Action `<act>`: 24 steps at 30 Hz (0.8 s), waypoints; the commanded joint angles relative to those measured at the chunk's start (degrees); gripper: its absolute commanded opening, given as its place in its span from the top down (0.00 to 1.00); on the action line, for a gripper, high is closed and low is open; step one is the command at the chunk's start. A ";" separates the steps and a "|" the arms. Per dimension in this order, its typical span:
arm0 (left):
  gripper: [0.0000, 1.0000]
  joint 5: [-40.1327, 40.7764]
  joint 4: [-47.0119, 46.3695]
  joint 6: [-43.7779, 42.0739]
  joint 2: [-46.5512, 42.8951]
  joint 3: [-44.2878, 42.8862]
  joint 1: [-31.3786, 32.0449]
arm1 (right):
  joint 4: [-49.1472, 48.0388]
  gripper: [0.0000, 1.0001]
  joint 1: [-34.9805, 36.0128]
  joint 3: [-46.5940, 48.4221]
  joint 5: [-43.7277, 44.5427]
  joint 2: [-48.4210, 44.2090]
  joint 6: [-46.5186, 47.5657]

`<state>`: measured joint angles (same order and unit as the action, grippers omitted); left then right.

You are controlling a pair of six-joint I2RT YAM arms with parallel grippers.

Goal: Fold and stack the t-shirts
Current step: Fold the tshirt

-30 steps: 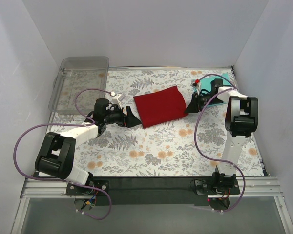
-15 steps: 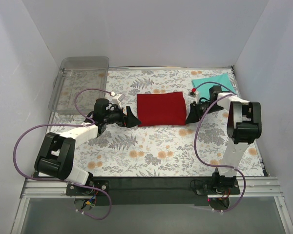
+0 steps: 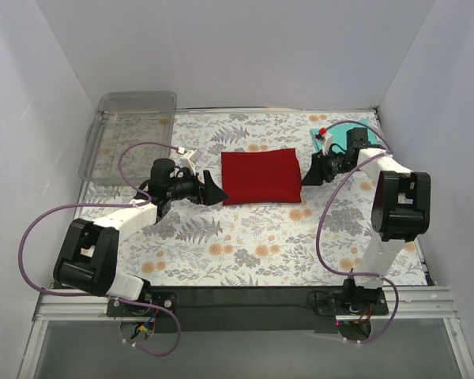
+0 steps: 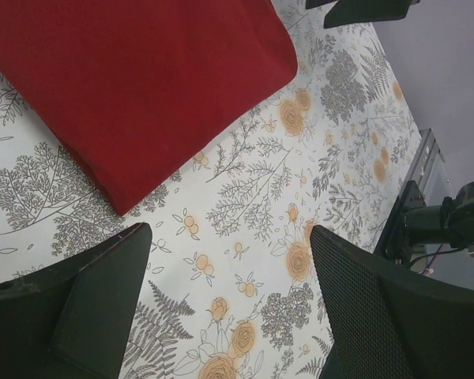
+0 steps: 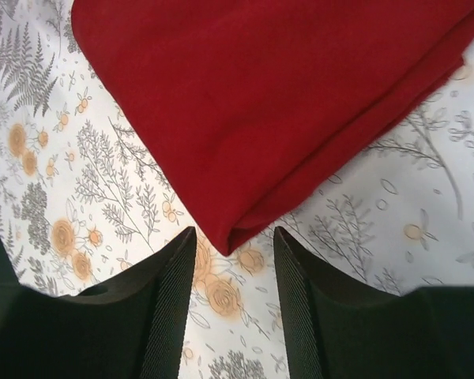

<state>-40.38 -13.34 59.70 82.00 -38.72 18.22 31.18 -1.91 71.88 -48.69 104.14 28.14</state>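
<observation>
Floral mat from above: the folded dark red t-shirt lies mid-mat, the teal t-shirt at the far right corner. Left wrist: left gripper spread wide, empty, red corner just ahead. Right wrist: right gripper parted, red folded corner at its tips, ungripped.

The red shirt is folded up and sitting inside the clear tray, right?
Not quite. The red shirt is folded up, but it lies on the flowery mat, not inside the clear tray, as the top view shows.
</observation>
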 commanded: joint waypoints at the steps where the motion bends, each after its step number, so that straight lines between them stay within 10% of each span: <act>1: 0.25 -1.28 -1.86 0.76 -0.43 -0.22 0.06 | -4.18 0.55 1.65 0.81 -3.08 2.82 -4.93; 13: 0.25 -2.24 -4.41 2.08 2.11 0.49 0.06 | -5.08 0.60 3.58 1.25 -1.23 9.24 -8.45; 20: 0.26 -2.86 -5.99 3.14 3.34 0.31 0.06 | -3.67 0.99 3.67 -1.82 -3.87 8.72 -8.28; 24: 0.26 -3.13 -6.26 3.40 3.96 -1.09 0.06 | -2.35 0.99 3.67 -4.28 -2.13 6.79 -7.93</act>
<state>-42.44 -18.06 62.94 86.06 -38.72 18.22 26.94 1.56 69.32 -50.68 113.99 19.79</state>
